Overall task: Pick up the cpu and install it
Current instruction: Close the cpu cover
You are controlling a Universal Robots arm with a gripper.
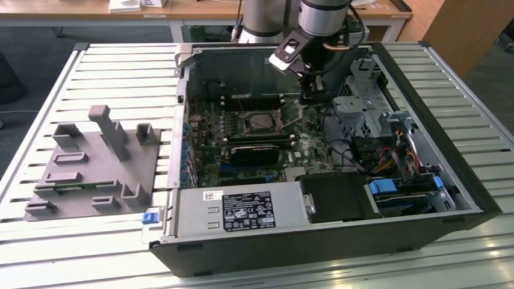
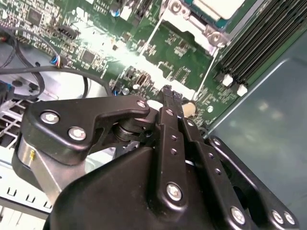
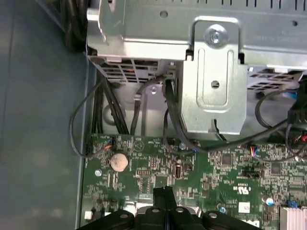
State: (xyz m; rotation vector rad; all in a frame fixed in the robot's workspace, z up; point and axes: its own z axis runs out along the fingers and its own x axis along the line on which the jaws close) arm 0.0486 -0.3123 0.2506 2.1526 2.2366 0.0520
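Lying on its side with the panel off, the computer case (image 1: 321,253) rests on the slatted surface (image 1: 96,253), so its motherboard (image 1: 210,144) faces up and can be reached from above. Taking the exterior view as a clock face centred on the board, the grey power supply (image 1: 241,211) sits nearest, at six o'clock. A grey parts fixture (image 1: 88,162) stands outside the case at nine o'clock, and its posts and slots look meant to hold components where an arm can find them.

Farther in, near the board's middle, the cpu (image 1: 261,122) lies flat inside the metal socket frame (image 2: 184,17). In the second wrist view its pale top and greenish rim sit level within that frame, which suggests it is already placed rather than carried.

At about two o'clock from the cpu, the gripper (image 1: 309,95) points down at the board. It is apart from the chip, between the frame and the silver drive cage (image 1: 357,111). In both wrist views its fingers (image 2: 170,124) are pressed together with nothing seen between them. That gives a narrow tip that suits this crowded strip, not far from the coin cell battery (image 3: 119,162).

Farthest, at twelve o'clock, the arm (image 1: 321,18) rises over the case's back wall.
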